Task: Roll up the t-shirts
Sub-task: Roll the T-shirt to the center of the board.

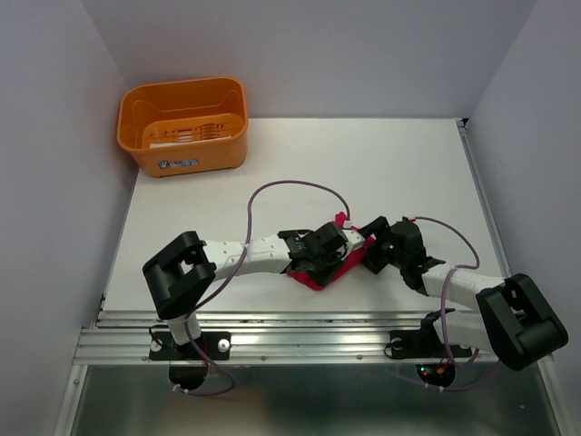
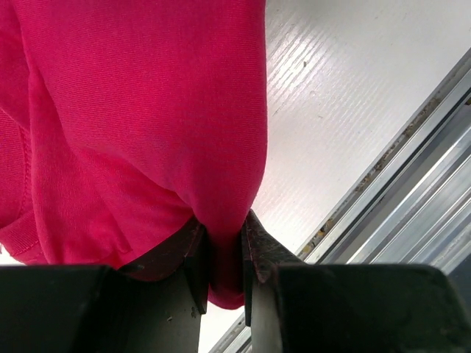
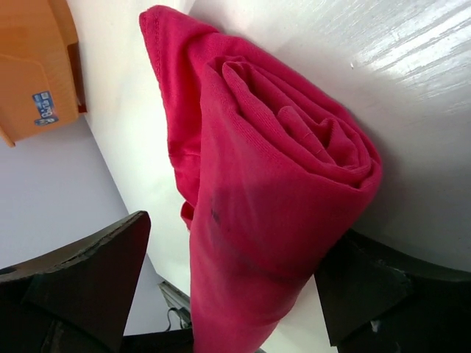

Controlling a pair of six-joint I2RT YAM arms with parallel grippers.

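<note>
- Across the room's middle, the white bench (image 1: 363, 154) fills most of what I can see, with grey walls on three sides and a metal rail (image 1: 300, 331) along its near edge.
- At the far left corner an orange basket (image 1: 184, 125) stands upright, well apart from both arms.
- Close to the near edge, between the two arms, the crimson-pink t-shirt (image 1: 320, 278) lies on the bench as a thick roll. From the right wrist its end shows a spiral of layers (image 3: 294, 147).
- The right pincer (image 3: 235, 283) stands wide apart, one dark finger (image 3: 88, 279) on each side of the roll, not clamping it.
- The left pincer (image 2: 224, 239) is nipped tight on a fold of the t-shirt's fabric (image 2: 147, 110), which bulges out beyond its fingertips.
</note>
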